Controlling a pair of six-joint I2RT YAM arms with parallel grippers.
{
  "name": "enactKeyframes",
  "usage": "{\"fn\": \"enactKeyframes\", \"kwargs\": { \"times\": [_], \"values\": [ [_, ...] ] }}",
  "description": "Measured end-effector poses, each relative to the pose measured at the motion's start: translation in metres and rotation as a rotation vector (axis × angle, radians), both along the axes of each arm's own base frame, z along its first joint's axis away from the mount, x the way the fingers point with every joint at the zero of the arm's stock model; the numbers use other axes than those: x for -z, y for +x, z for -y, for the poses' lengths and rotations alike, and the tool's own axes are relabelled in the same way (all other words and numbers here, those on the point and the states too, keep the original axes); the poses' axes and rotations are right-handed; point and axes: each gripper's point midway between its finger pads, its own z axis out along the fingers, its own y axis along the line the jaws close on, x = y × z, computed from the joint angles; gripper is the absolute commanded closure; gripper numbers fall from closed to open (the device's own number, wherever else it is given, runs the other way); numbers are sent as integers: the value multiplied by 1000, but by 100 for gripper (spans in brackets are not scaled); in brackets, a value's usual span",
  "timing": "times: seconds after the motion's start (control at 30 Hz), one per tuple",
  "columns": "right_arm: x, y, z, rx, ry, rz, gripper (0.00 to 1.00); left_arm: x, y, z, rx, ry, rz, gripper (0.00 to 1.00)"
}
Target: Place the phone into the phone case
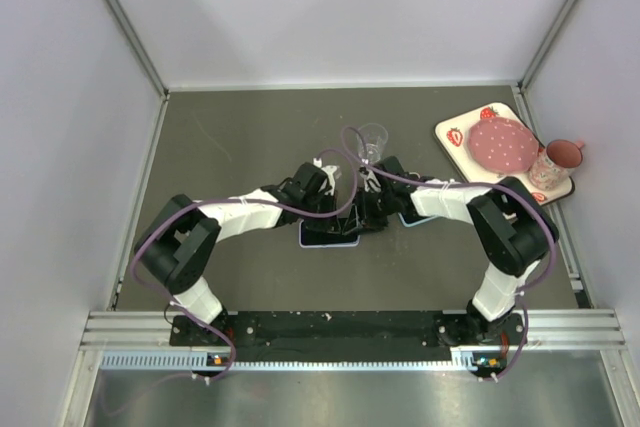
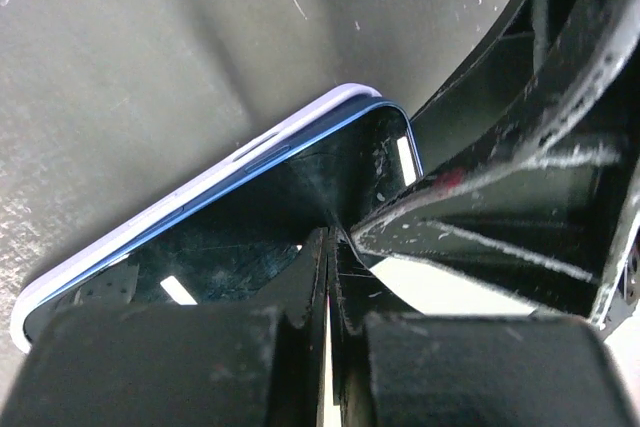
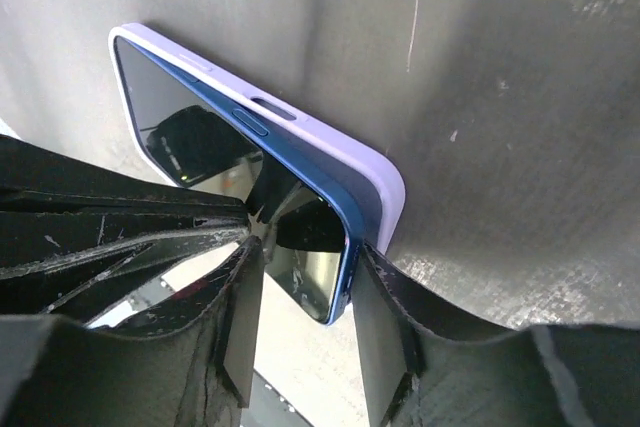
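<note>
The phone (image 3: 200, 137), blue-edged with a dark screen, lies partly in the lilac phone case (image 3: 330, 142) on the grey table. Its right end stands raised out of the case. My right gripper (image 3: 308, 257) is open and straddles that end, the right finger (image 3: 400, 317) touching the phone's blue edge. My left gripper (image 2: 328, 239) is shut with nothing between its jaws, its tips resting on the phone's screen (image 2: 250, 222) beside the case's rim (image 2: 200, 187). From above, both grippers (image 1: 345, 209) (image 1: 368, 209) meet over the phone (image 1: 328, 233).
A clear glass (image 1: 372, 139) stands just behind the grippers. At the back right a strawberry-patterned tray (image 1: 455, 135) carries a pink plate (image 1: 503, 145) and a pink cup (image 1: 560, 159). White walls enclose the table on three sides.
</note>
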Motion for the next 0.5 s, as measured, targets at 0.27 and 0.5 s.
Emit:
{"fn": "enactKeyframes", "kwargs": {
  "times": [0.27, 0.5],
  "values": [
    [-5, 1, 3, -7, -69, 89, 52, 3, 2, 2, -17, 1, -12, 100],
    [-7, 1, 7, -18, -99, 123, 51, 5, 4, 2, -24, 0, -7, 100]
  ]
}}
